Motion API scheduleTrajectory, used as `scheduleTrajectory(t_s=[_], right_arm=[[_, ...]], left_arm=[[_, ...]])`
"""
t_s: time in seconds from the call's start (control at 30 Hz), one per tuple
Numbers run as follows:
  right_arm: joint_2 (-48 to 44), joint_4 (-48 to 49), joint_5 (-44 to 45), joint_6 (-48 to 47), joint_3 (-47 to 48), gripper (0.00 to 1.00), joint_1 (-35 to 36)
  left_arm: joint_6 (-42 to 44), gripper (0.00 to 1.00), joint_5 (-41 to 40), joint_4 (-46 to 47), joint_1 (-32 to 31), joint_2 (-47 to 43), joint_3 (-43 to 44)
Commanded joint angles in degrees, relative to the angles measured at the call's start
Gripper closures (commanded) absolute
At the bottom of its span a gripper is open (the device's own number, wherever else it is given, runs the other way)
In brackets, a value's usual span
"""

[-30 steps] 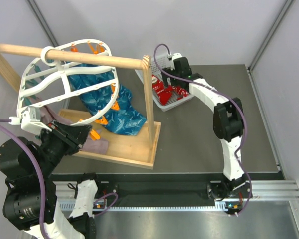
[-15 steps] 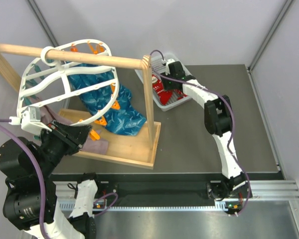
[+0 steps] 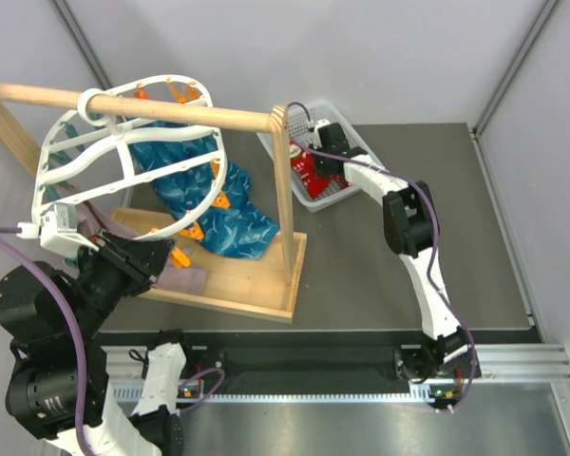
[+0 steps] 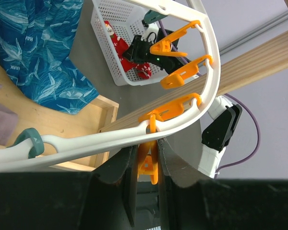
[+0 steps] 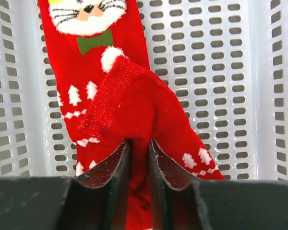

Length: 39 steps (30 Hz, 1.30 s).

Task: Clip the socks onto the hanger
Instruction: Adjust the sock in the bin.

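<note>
The red socks (image 3: 307, 173) with white patterning lie in the white mesh basket; close up, one sock (image 5: 129, 91) shows a cat face and small trees. My right gripper (image 3: 321, 152) reaches down into the basket. In its own view the right gripper (image 5: 138, 143) is shut on a raised fold of that sock. The white oval hanger (image 3: 123, 152) hangs from the wooden rail. My left gripper (image 4: 149, 165) is shut on an orange clip (image 4: 149, 167) at the hanger's lower rim (image 4: 86, 141). From above, the left gripper (image 3: 161, 256) sits below the hanger's near edge.
The white mesh basket (image 3: 359, 182) stands at the back, right of the wooden rail stand (image 3: 283, 171). Teal-blue patterned cloths (image 3: 209, 204) hang from the hanger over the stand's base. A mauve-grey cloth (image 3: 182, 281) lies there. More orange clips (image 4: 182, 74) line the rim.
My right gripper has moved left and down into the basket and has closed from wide open onto a fold of the red sock. The left arm has not moved.
</note>
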Motion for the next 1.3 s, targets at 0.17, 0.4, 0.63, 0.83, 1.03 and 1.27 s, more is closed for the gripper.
scheduleTrajectory(t_s=[0.17, 0.4, 0.63, 0.83, 1.03, 1.27], right_arm=[[-11.41, 0.01, 3.53, -1.69, -0.08, 0.86, 0.17], [-19.59, 1.86, 1.86, -0.38, -5.97, 0.86, -0.45], [-19.86, 3.18, -2.97, 1.73, -8.0, 0.82, -0.62], [-14.68, 4.32, -6.04, 3.14, -6.95, 0.91, -0.8], [-9.75, 5.47, -6.05, 4.11, -5.19, 0.93, -0.88], [-9.31, 5.46, -3.85, 2.0, -7.03, 0.42, -0.88]], left_arm=[[0.99, 1.0, -0.75, -0.67, -0.17, 0.24, 0.03], [0.63, 1.0, -0.22, -0.58, -0.17, 0.24, 0.64], [0.46, 1.0, -0.05, -0.93, -0.08, -0.03, 0.82], [0.46, 1.0, -0.31, -1.11, -0.17, -0.03, 0.91], [0.63, 1.0, -0.92, -1.37, -0.08, -0.12, 0.73], [0.72, 1.0, -0.57, -0.67, -0.08, -0.12, -0.06]])
